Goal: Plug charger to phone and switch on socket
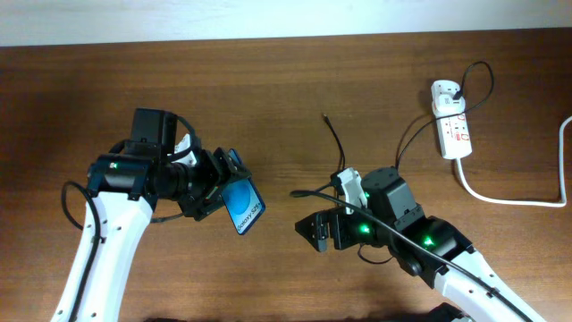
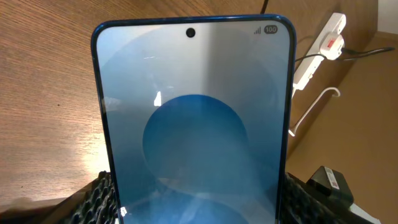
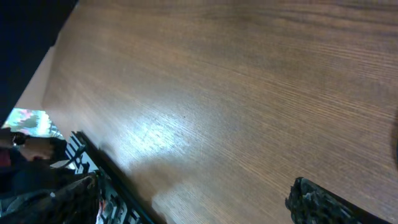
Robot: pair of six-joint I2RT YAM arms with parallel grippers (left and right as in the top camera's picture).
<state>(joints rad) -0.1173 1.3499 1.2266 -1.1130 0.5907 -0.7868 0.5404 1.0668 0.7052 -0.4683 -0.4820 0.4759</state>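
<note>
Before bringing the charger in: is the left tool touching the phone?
Touching. Left wrist view shows the phone wedged between fingers of the left tool, no gap.

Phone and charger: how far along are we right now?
Done: the left hand has the phone gripped and raised off the table. In hand: the right hand is open and empty, short of the charger cable, whose loose end lies on the wood. Left: grab the tip, plug it into the phone, switch on the socket.
</note>
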